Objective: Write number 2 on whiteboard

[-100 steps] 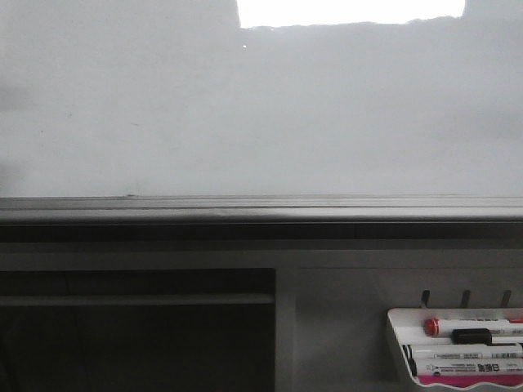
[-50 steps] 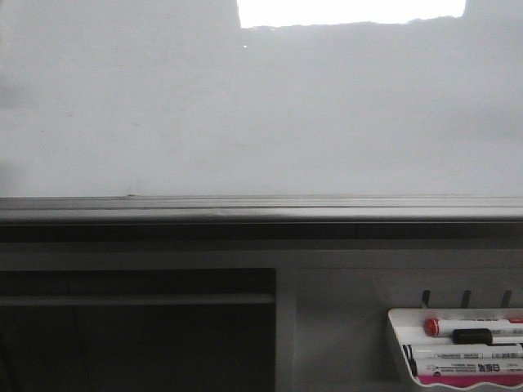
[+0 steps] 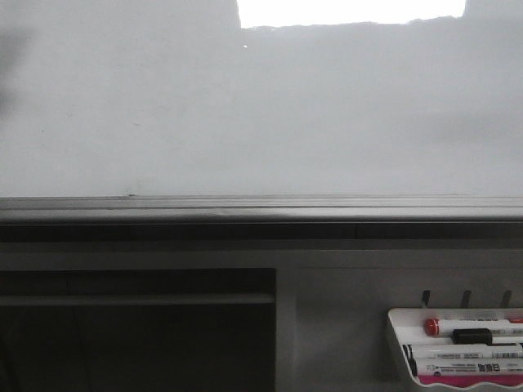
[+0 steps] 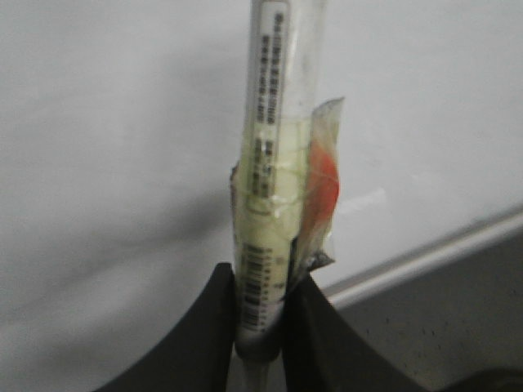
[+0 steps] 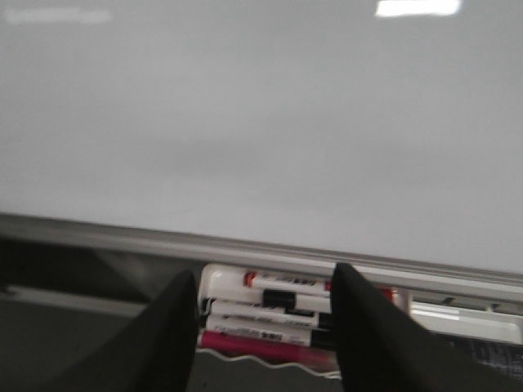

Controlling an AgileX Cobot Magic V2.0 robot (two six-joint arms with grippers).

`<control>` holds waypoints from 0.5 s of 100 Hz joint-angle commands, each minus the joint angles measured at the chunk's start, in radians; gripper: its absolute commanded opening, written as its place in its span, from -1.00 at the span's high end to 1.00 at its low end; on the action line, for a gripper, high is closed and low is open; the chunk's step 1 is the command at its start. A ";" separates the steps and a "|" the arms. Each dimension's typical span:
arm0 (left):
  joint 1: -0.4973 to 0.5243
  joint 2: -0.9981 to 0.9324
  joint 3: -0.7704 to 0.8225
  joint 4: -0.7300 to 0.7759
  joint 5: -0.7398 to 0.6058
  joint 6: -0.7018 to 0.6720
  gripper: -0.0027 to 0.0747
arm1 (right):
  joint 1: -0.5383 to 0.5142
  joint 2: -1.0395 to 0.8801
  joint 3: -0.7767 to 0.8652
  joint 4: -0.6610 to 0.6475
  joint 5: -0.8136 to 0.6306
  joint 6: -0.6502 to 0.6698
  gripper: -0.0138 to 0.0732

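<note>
My left claw is clamped on a white barrelled marker wrapped in clear tape, held lengthwise so its hidden tip points at the glossy white-grey whiteboard. I see no number 2 yet; the board fills the front view from 9 to 3 o'clock, blank. My right claw hangs spread and empty over the white marker tray at 5 o'clock, apparently out of the way.
</note>
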 commanded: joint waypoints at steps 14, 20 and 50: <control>-0.193 -0.020 -0.111 -0.090 0.167 0.150 0.83 | 0.153 0.184 -0.162 0.163 0.088 -0.277 -0.07; -0.256 -0.018 -0.120 -0.101 0.206 0.184 0.83 | 0.212 0.241 -0.202 0.174 0.142 -0.337 -0.07; -0.546 -0.018 -0.123 -0.112 0.237 0.214 0.83 | 0.457 0.460 -0.411 0.218 0.313 -0.523 -0.07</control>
